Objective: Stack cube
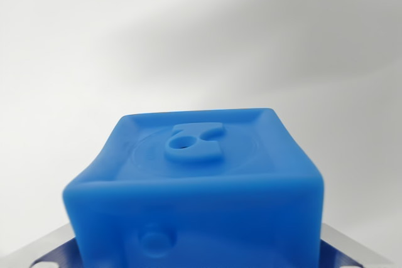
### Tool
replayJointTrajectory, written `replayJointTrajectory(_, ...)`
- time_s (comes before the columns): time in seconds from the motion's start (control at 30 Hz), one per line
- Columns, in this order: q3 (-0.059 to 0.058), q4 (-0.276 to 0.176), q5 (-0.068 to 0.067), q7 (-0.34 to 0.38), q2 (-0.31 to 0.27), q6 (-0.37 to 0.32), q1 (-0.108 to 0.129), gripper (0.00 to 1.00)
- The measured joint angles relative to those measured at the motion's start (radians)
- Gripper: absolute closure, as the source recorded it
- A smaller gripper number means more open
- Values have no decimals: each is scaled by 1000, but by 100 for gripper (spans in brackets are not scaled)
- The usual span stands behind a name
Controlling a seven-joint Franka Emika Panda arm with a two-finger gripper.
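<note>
A blue soft cube point(195, 186) fills the lower middle of the wrist view, very close to the camera. Its top face has a raised rim and an embossed figure with a small hole. Another round mark shows on the face towards the camera. My gripper point(198, 257) is shut on the cube. Its metal fingers point(47, 250) show at the bottom corners, pressed against the cube's left and right sides, which are pressed in slightly. No second cube is in view.
Behind the cube there is only a blurred white surface with a soft grey shadow across the upper right point(282, 36).
</note>
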Motion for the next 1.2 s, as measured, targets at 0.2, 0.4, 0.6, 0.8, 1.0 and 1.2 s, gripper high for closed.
replayJointTrajectory(0.2, 7, -18, -7, -12, -19, 0, 14, 100)
replayJointTrajectory(0.4, 14, -32, -14, -24, -36, -2, 26, 100)
replayJointTrajectory(0.6, 22, -47, -19, -35, -52, -3, 38, 100)
replayJointTrajectory(0.8, 31, -61, -25, -46, -70, -7, 49, 100)
replayJointTrajectory(1.0, 40, -74, -30, -59, -87, -11, 63, 100)
replayJointTrajectory(1.2, 50, -86, -34, -70, -103, -15, 75, 100)
